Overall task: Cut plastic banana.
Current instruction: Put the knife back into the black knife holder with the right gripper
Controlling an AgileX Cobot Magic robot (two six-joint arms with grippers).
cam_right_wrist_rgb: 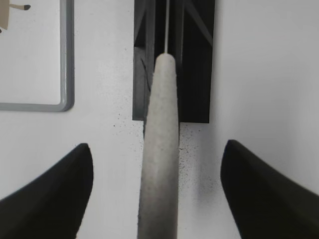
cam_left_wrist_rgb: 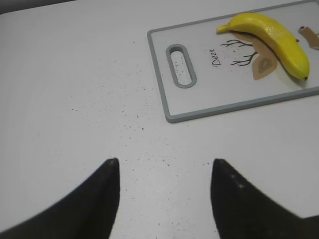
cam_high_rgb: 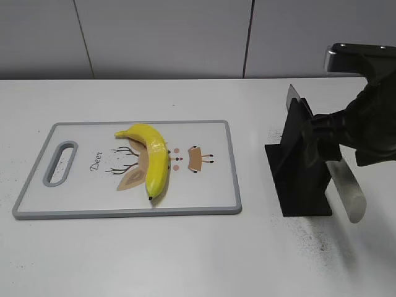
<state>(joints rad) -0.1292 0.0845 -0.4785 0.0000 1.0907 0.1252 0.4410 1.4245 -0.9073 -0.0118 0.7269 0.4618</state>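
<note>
A yellow plastic banana (cam_high_rgb: 153, 159) lies whole on a grey-rimmed white cutting board (cam_high_rgb: 223, 185) with a deer drawing; it also shows in the left wrist view (cam_left_wrist_rgb: 273, 36). A knife with a grey handle (cam_high_rgb: 348, 189) sits in a black holder (cam_high_rgb: 297, 167) right of the board. In the right wrist view the handle (cam_right_wrist_rgb: 160, 149) lies between my open right gripper (cam_right_wrist_rgb: 155, 172) fingers, with gaps on both sides. My left gripper (cam_left_wrist_rgb: 164, 172) is open and empty over bare table, short of the board (cam_left_wrist_rgb: 209, 107). It is out of the exterior view.
The white table is speckled with dark dust around the holder (cam_right_wrist_rgb: 174, 59) and near the left gripper. The board's handle slot (cam_left_wrist_rgb: 180, 65) faces the left arm. A grey wall runs behind the table.
</note>
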